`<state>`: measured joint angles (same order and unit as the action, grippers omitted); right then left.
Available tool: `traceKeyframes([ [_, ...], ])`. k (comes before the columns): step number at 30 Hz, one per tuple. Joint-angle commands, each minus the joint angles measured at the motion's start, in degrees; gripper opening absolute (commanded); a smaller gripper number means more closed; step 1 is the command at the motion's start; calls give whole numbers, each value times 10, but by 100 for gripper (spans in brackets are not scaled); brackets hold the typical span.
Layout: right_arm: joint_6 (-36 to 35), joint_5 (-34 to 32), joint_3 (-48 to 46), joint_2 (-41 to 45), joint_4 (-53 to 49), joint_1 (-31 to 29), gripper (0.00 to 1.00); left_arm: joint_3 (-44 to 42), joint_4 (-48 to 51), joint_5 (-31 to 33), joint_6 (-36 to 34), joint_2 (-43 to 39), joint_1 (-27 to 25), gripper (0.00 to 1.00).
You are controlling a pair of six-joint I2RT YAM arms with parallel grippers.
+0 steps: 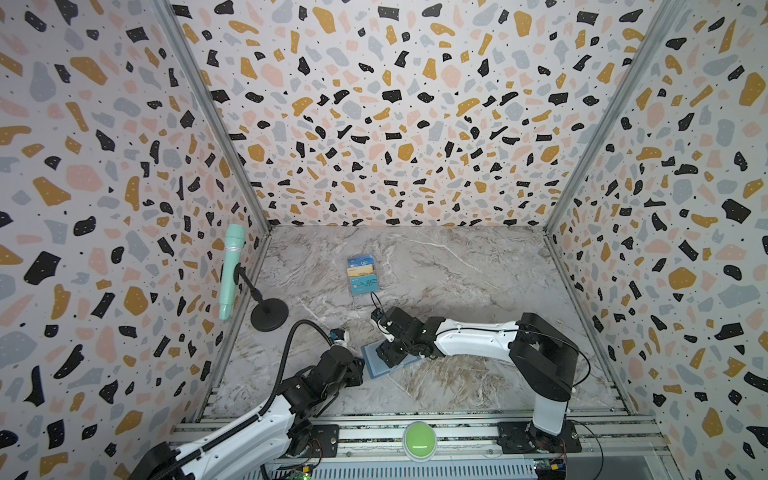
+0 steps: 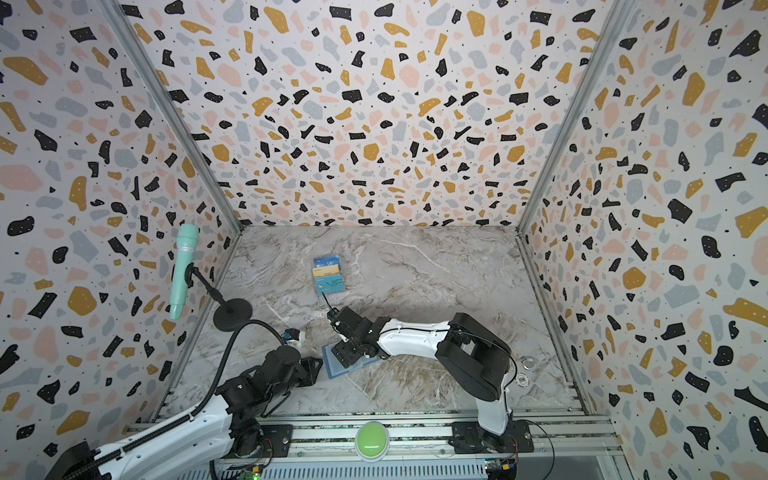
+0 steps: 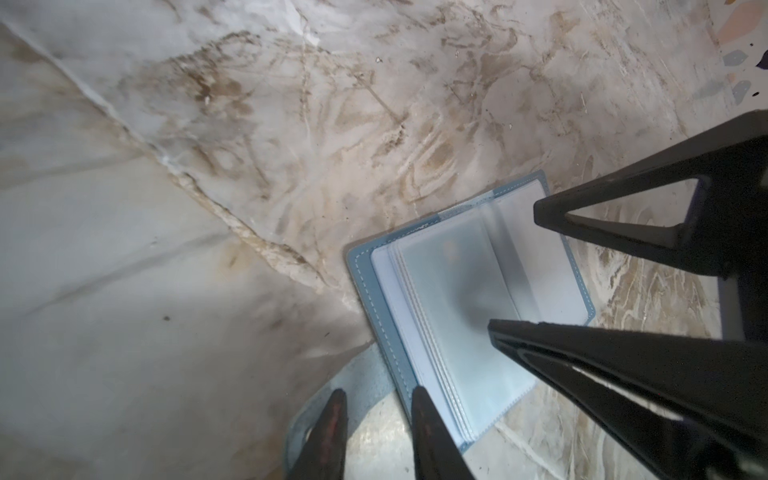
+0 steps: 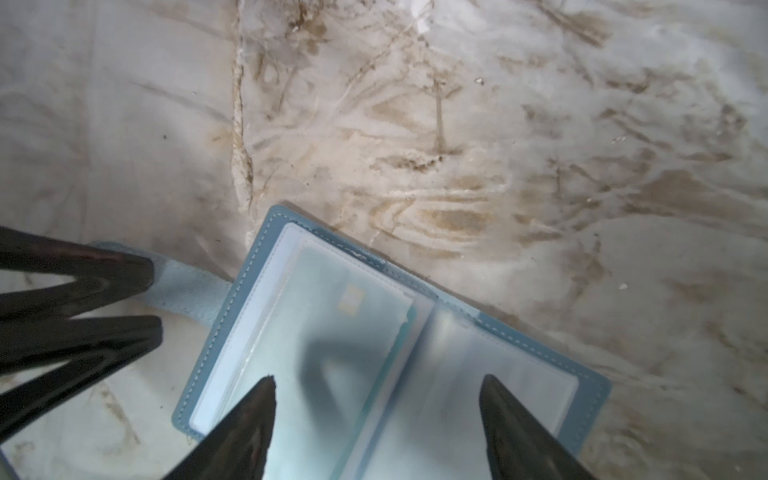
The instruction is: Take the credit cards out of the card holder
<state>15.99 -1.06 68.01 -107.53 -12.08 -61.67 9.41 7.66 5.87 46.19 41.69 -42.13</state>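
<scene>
Nearest the front edge, a green button sits on the metal rail between the two arm bases. Just beyond it, low over the marble desk, is the left claw. Its two fingers stand a narrow way apart at the pale blue strap of the card holder. I cannot tell whether they pinch the strap or only sit around it.

The card holder lies open and flat on the near middle of the desk, blue cover down and clear pockets up like the pages of a book. A teal card with a gold chip shows blurred inside the pocket on the strap side. The facing pocket looks pale, and what it holds I cannot tell.

The right claw stretches in from the right and hangs over the open pages. Its fingers are spread wide with nothing between them, one tip over each page. Whether the tips touch the plastic is unclear.

Farther back, mid-desk, a clear stand holds three cards in tiers: a second teal card lowest, a gold card in the middle and a blue card on top. Off to the left by the wall, a mint-green microphone leans on a black stand. Speckled walls close the back and sides.
</scene>
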Motion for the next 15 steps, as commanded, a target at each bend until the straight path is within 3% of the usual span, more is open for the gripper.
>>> traceKeyframes([
  [1, -1, 2, 29, -5, -28, -9, 77, -14, -19, 1, 12, -5, -1, 29],
  [11, -8, 8, 51, -36, -50, -25, 78, -45, -55, 1, 25, -4, -1, 28],
  [15, -6, -11, 54, -46, -67, -25, 74, -48, -54, 6, 25, -5, -1, 28],
])
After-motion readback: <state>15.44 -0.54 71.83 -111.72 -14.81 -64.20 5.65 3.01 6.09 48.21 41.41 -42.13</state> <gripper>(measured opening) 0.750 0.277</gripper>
